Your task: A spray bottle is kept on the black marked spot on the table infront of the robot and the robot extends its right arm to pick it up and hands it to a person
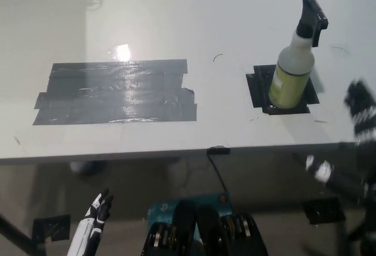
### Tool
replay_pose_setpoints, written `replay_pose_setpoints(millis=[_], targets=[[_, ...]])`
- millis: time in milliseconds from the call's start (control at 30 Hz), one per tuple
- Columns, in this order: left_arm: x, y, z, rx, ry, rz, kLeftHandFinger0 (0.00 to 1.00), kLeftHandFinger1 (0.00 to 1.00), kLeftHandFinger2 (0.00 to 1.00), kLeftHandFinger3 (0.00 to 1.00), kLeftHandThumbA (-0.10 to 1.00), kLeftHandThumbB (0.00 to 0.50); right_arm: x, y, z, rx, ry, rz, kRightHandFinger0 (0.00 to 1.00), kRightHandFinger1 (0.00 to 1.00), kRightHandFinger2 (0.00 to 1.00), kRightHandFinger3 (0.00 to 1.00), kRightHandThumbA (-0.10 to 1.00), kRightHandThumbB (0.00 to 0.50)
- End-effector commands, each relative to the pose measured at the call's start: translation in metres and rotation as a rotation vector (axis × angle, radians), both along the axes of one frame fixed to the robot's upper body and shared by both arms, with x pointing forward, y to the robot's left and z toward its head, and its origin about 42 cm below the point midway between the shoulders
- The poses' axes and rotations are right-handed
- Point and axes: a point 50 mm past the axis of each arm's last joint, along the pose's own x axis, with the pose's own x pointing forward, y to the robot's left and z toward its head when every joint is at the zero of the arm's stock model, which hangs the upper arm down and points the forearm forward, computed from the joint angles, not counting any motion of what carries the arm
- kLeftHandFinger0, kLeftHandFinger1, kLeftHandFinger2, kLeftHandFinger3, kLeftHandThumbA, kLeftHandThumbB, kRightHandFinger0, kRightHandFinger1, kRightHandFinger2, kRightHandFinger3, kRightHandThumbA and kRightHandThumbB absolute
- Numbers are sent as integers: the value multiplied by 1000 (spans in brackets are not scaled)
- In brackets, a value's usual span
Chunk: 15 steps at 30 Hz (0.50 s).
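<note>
Standing upright on the black taped square [258, 91] of the white counter [176, 33] is a translucent spray bottle [292, 74] with yellow-green label and black trigger head. Right of it the black right robot hand [359, 112] is blurred — grip impossible to tell. The white left robot hand [94, 218] rests low, holding nothing, fingers apart.

Spray bottle [295, 62] on marked spot [258, 89], right of tape patch [116, 92].

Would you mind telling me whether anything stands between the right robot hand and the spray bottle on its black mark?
Nothing visible does. The spray bottle stands upright on the black marked spot, and the table between it and the blurred right robot hand at the right edge is bare. The left robot hand rests low, below the table edge.
</note>
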Motion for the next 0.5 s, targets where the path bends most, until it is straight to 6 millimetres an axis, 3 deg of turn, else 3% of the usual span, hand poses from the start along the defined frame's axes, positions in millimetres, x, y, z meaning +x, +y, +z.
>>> replay_pose_setpoints(millis=[0, 100, 233, 400, 467], targets=[[6, 4, 12, -3, -84, 17, 1000, 1000, 1000, 1000, 1000, 291, 42, -7, -3, -14, 75, -69, 1000, 1000, 1000, 1000, 1000, 313], [6, 2, 11, 1, -82, 11, 1000, 1000, 1000, 1000, 1000, 282, 69, -10, -9, -18, 113, -91, 1000, 1000, 1000, 1000, 1000, 336], [4, 1, 11, 6, -78, 6, 1000, 1000, 1000, 1000, 1000, 281, 95, -9, -13, 34, 178, -90, 1000, 1000, 1000, 1000, 1000, 408], [8, -2, 12, 1, -88, 0, 1000, 1000, 1000, 1000, 1000, 275, 137, -11, -11, 16, 233, -101, 1000, 1000, 1000, 1000, 1000, 311], [7, -2, 12, 5, -89, 0, 1000, 1000, 1000, 1000, 1000, 262, 153, -10, -11, 21, 262, -102, 1000, 1000, 1000, 1000, 1000, 325]])
